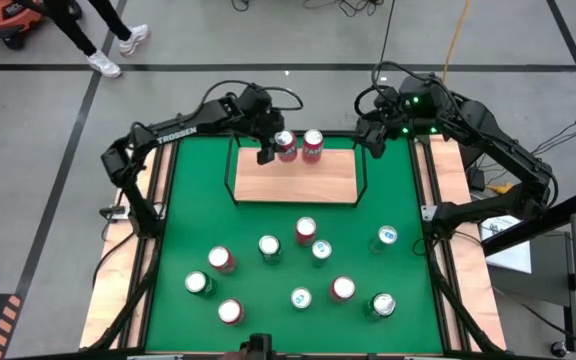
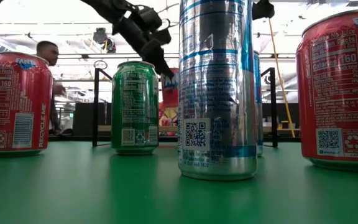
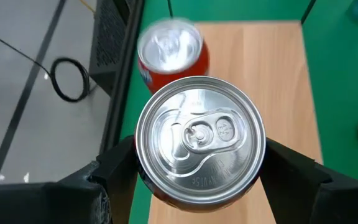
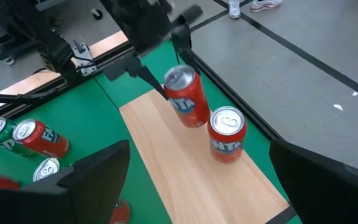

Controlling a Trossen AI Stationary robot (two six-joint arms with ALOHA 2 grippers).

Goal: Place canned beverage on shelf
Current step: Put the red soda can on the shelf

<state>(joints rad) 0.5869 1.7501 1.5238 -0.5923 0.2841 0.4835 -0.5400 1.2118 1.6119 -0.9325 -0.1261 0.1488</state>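
Observation:
The shelf (image 1: 308, 185), a light-wood board in thin black rails, lies on the far middle of the green mat (image 1: 398, 290). One red can (image 1: 313, 146) stands upright on the board near its far edge, and also shows in the right wrist view (image 4: 227, 134). Just left of it, my left gripper (image 1: 273, 148) is shut on a second red can (image 1: 285, 146), which is seen from the top in the left wrist view (image 3: 201, 137). My right gripper (image 1: 373, 135) hovers open beyond the shelf's far right corner with nothing between its fingers. My left gripper pinches the red can's side wall (image 3: 143, 168) just under the top rim, one finger (image 3: 120, 171) on each side. The fingers slant down from the far left. The can (image 4: 185, 99) is tilted over the board's far end; whether its base touches the board I cannot tell.
Several red, green and silver cans (image 1: 268, 247) stand scattered on the mat's near half; some of them fill the low view (image 2: 216, 87). The shelf's black rails (image 1: 232, 165) rise at its sides and back. A person (image 2: 45, 53) shows beyond the table.

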